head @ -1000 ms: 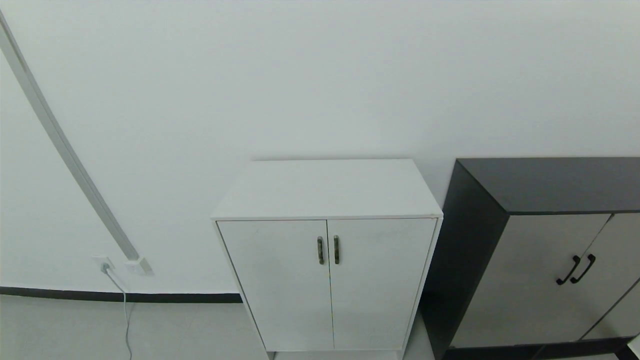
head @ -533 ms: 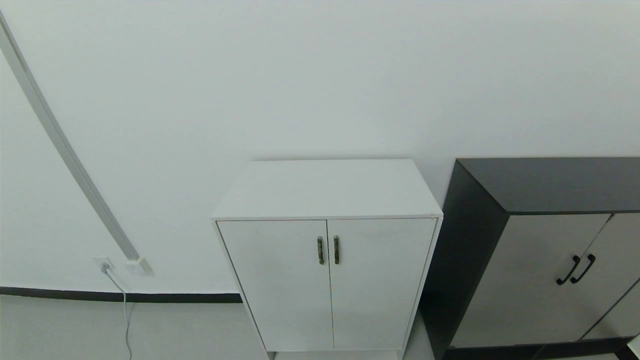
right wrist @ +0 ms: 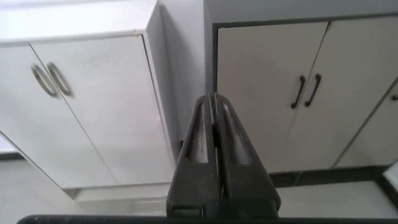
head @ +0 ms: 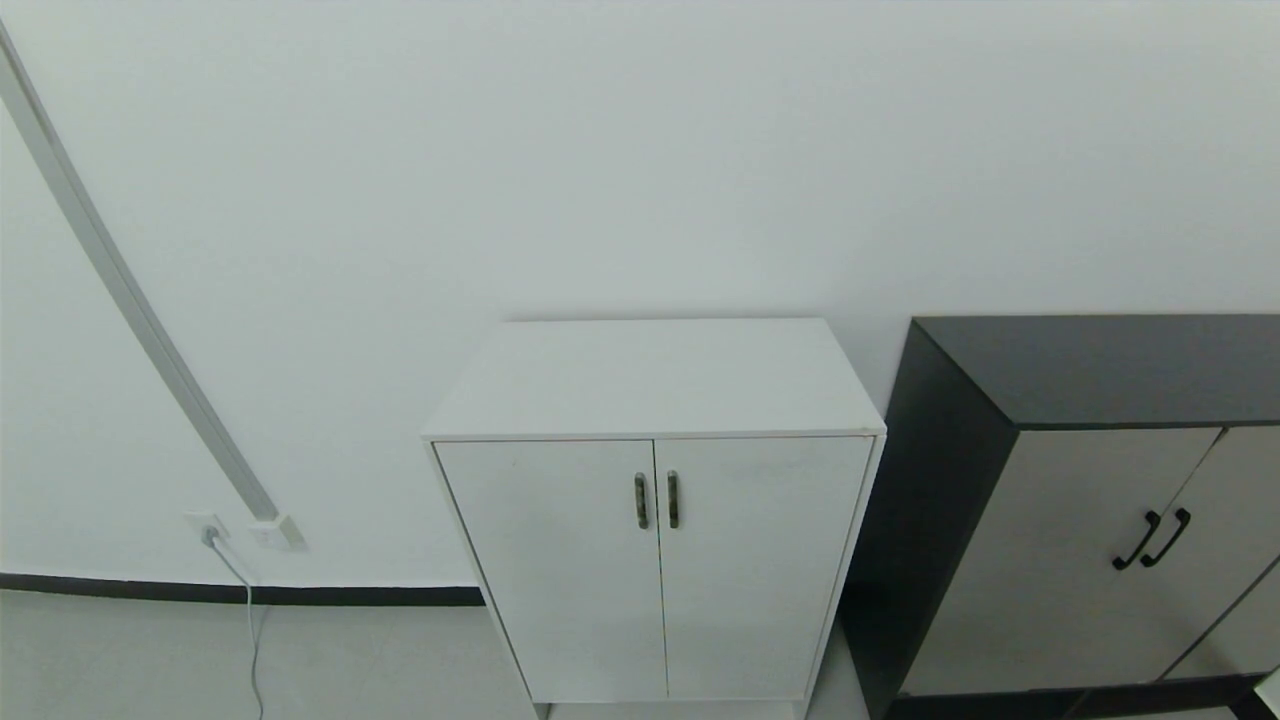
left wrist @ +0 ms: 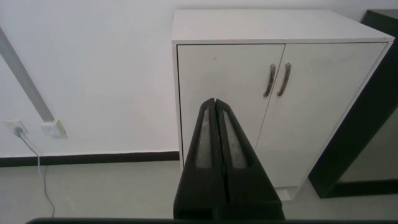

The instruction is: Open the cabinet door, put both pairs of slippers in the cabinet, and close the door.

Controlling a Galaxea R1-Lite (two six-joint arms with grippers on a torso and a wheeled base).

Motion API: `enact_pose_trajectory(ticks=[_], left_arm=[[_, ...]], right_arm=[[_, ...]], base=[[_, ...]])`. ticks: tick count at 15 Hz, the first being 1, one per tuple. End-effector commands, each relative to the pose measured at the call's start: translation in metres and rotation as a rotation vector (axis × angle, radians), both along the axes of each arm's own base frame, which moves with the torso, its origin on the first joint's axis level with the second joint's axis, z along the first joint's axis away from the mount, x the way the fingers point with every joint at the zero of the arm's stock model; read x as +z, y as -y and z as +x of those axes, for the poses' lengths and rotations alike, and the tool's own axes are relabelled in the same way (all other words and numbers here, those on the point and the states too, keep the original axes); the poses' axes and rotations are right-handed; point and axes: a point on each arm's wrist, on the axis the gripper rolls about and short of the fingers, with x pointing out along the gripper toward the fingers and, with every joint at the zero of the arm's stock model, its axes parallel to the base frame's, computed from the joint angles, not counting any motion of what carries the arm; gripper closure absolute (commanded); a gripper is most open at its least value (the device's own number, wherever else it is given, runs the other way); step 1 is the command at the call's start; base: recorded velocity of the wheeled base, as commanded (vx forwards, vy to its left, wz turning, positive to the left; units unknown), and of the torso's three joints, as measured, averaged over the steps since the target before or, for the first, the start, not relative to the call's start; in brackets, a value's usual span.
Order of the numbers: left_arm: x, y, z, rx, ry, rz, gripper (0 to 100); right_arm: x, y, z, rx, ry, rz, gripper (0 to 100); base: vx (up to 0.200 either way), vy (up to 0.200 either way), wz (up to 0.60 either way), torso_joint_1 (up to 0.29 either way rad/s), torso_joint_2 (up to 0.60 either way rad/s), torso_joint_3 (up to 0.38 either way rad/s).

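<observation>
A white two-door cabinet [head: 655, 500] stands against the wall with both doors shut and two dark vertical handles [head: 656, 500] side by side at the middle seam. The left wrist view shows the same cabinet [left wrist: 280, 93] ahead, with my left gripper [left wrist: 215, 102] shut and empty some way in front of its left door. My right gripper [right wrist: 214, 98] is shut too, holding nothing, and sits in front of the gap between the white cabinet [right wrist: 87, 99] and a dark one.
A black cabinet with grey doors and black handles [head: 1100, 500] stands close on the right of the white one. On the left, a wall socket with a plugged cable [head: 210, 535] and a slanted grey conduit [head: 120, 290]. Open floor lies left of the white cabinet.
</observation>
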Motion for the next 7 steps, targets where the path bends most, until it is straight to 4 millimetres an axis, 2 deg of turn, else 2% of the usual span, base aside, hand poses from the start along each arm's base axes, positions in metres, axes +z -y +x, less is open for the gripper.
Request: enact_pose_trajectory(ticks=[1,7], left_arm=[[-0.0001,0.0,0.0001,0.0,-0.001,-0.001,100],[-0.0001,0.0,0.0,0.0,0.0,-0.001,100]], right_arm=[[-0.0001,0.0001,-0.0003,-0.003,0.006,0.013,100],[-0.0001,0.0,-0.0003,-0.001,0.006,0.01,100]], base=[[0.0,0.0,0.0,0.0,0.0,0.0],[0.0,0.0,0.0,0.0,0.0,0.0]])
